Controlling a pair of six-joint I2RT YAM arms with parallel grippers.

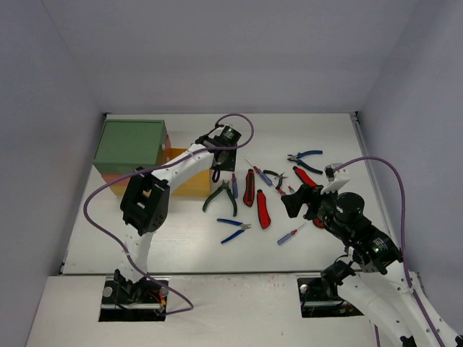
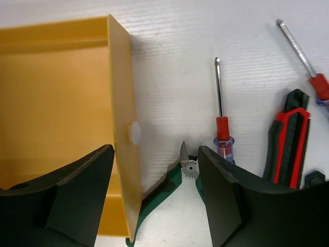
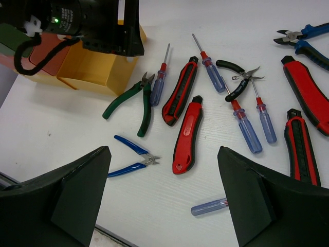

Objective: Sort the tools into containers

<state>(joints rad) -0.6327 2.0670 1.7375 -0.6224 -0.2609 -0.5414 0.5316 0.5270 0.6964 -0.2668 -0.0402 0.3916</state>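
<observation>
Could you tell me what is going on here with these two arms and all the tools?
Two robot arms are sorting hand tools into a small cabinet's drawers. The left gripper hangs open over the front wall of the pulled-out yellow drawer, right beside the green-handled pliers, holding nothing. The right gripper is open and empty too, above the scattered knives and screwdrivers. Every tool in view lies on the table.

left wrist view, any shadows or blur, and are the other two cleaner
Left wrist: the yellow drawer casts a soft shadow onto the table; the left fingers are dark, slightly soft. Right wrist: tools sharp, right fingers dark. Top external: even light, no glare.
</observation>
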